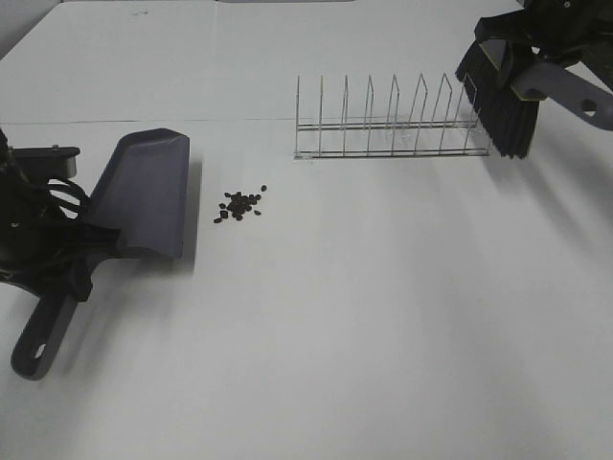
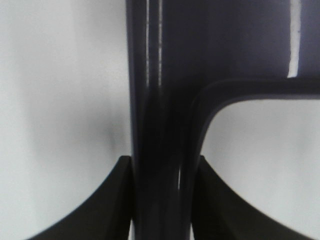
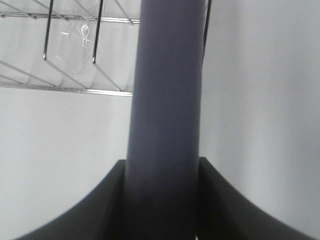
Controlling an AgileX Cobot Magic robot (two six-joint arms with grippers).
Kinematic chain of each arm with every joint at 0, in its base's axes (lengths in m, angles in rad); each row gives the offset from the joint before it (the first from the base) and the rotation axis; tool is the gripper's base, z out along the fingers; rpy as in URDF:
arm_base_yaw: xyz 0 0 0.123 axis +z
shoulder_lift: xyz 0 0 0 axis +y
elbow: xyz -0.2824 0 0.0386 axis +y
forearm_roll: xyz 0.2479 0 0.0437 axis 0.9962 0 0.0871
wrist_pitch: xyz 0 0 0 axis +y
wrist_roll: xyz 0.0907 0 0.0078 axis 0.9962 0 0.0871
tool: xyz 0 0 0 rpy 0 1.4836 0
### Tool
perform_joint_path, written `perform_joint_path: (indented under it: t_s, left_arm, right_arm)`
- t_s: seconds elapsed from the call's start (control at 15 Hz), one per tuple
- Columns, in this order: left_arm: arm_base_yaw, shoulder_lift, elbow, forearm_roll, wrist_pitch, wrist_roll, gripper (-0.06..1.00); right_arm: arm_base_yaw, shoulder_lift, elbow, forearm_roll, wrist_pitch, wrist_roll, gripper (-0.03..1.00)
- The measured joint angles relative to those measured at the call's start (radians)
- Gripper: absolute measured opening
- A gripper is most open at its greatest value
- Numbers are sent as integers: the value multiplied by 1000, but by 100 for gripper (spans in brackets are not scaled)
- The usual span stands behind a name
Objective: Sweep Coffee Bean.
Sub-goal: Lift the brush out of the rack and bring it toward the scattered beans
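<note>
though near the left tool (image 2: 162,200), coffee beans (image 1: 241,205) lie apart.

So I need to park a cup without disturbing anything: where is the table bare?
Bare: the near half of the table in front of the wire rack, and the strip behind it. Crowded: dustpan and coffee beans at left, brush at the rack's right end.

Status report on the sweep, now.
Left tool shut on dustpan. Right tool shut on brush. Beans heaped beside dustpan, unswept. Rack next to brush.
</note>
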Motion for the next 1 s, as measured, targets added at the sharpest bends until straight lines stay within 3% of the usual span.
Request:
perform_joint_path:
  t_s: [0.2, 0.53, 0.87, 1.0]
  left_arm:
    - [0, 0, 0, 0, 0, 0, 27]
    - [-5, 52, 0, 1, 1, -3, 27]
    - [-36, 105, -4, -9, -24, -13, 27]
    - [-36, 121, -12, -10, -16, -15, 27]
  right_arm:
    - [0, -59, -2, 0, 102, -8, 27]
    - [22, -186, 7, 13, 107, -9, 27]
    - [211, -233, 180, -84, 103, 82, 27]
    - [314, -230, 307, -177, 22, 184, 27]
